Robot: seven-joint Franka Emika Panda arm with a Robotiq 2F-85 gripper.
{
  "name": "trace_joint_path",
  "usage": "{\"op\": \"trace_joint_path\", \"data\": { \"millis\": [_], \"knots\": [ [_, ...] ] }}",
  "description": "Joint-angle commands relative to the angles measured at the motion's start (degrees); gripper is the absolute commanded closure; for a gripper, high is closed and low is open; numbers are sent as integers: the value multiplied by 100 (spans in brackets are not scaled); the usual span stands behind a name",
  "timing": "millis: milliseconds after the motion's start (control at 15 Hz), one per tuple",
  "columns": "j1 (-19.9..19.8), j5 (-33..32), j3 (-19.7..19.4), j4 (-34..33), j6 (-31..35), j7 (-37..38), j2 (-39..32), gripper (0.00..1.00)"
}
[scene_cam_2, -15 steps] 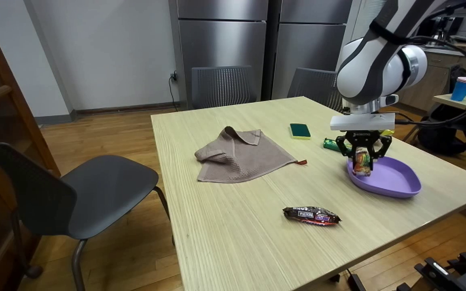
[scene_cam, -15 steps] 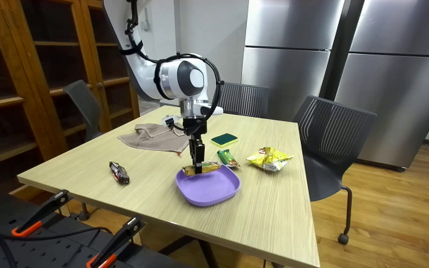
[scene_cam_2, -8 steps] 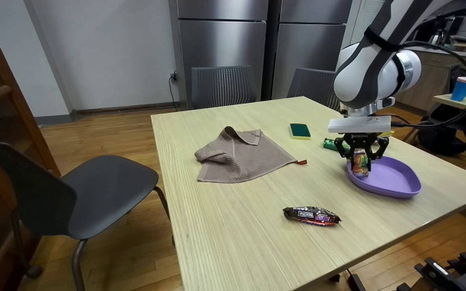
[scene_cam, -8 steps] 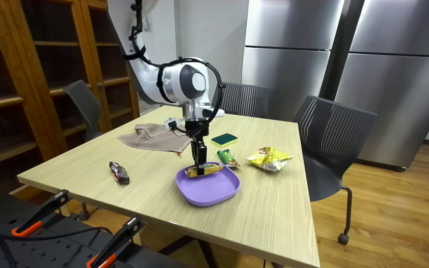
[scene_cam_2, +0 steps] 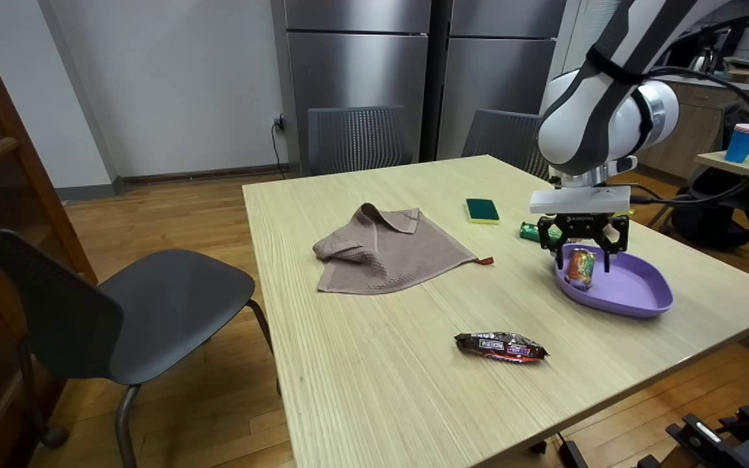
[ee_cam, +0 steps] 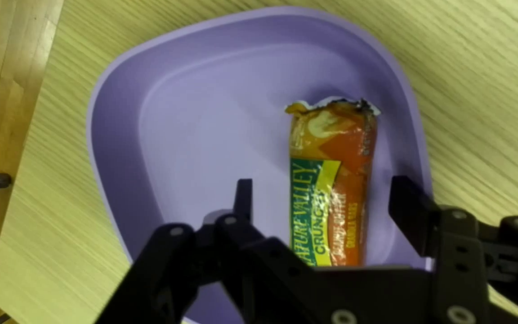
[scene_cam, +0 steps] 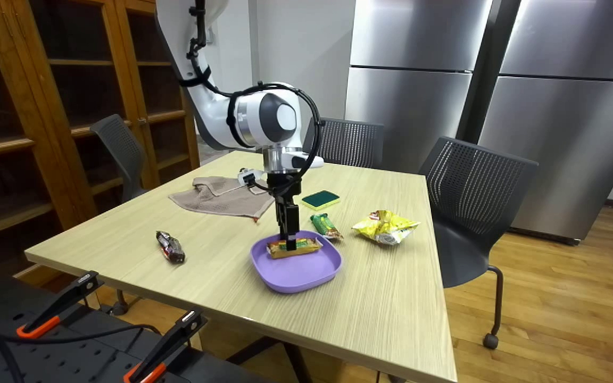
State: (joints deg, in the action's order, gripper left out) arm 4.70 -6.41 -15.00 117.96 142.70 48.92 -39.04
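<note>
While its two fingers (ee_cam: 243, 198) are standing well parted, the gripper (scene_cam_2: 582, 263) is straddling an orange granola bar (ee_cam: 337, 189) and holding nothing: in the wrist view, gaps are showing between the granola bar and the finger on either side. The granola bar is lying label up inside a purple plate (scene_cam: 298, 274), close to one of the plate's raised side walls. The purple plate is sitting on a pale wooden table (scene_cam_2: 374, 377), near the table's lower edge in an exterior view. Just beside the plate, on the side away from that edge, a green packet (scene_cam: 325, 226) is lying. Beyond the packet, farther from the lower edge, a green-and-yellow sponge (scene_cam_2: 482, 211) is resting. A crumpled yellow bag (scene_cam: 385, 226) is lying near the table's right edge in an exterior view, where a dark gray chair (scene_cam: 477, 191) is standing beside that same edge. Well apart from the plate, a dark-wrapped bar (scene_cam: 170, 247) is lying toward the lower edge, nearer the table's left corner in an exterior view. A brown cloth (scene_cam_2: 387, 257) is lying rumpled toward the table's left edge in both exterior views.
</note>
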Motion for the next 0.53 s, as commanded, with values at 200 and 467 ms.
{"op": "trace_joint_path", "data": {
  "millis": [200,467],
  "knots": [
    [120,-61,-119,80,-93,23,215,0],
    [169,-61,-145,130,-99,56,325,0]
  ]
}}
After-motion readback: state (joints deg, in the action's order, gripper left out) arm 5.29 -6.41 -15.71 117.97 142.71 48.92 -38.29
